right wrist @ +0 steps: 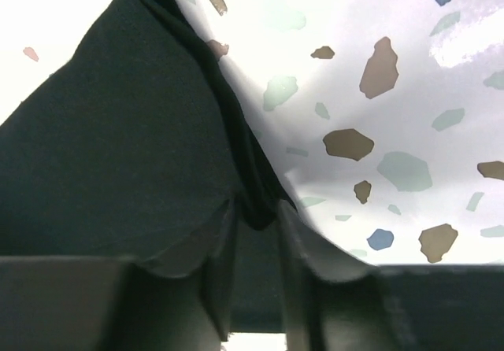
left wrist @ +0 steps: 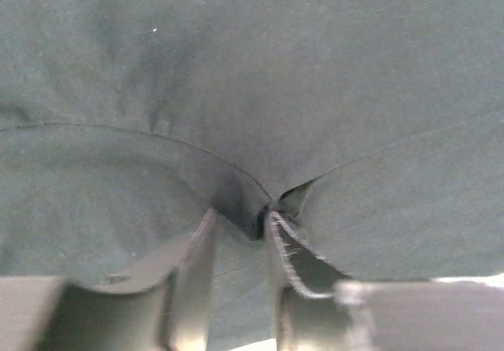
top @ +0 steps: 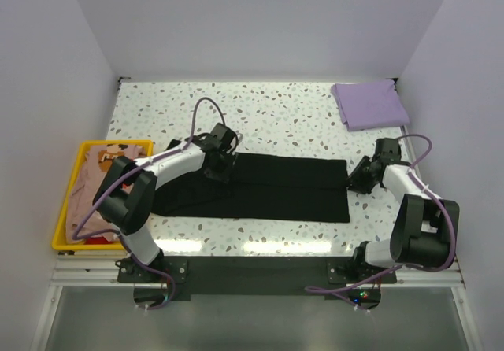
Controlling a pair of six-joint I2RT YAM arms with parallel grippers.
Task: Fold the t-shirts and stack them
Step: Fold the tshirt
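Observation:
The black t-shirt [top: 268,187] lies folded into a long band across the middle of the table. My left gripper [top: 218,164] is at its upper left part and is partly open just over the black cloth [left wrist: 260,217]. My right gripper [top: 356,179] is at the band's right end, slightly open at the black cloth's edge [right wrist: 260,201], which rises in a peak off the table. The lavender t-shirt [top: 370,105] lies folded at the back right. The peach-tan t-shirt [top: 98,179] lies in the yellow tray [top: 71,237] at the left.
The speckled tabletop [top: 283,107] shows behind the black shirt and in the right wrist view [right wrist: 394,131]. White walls close in the table on three sides. The table's front edge runs just above the arm bases.

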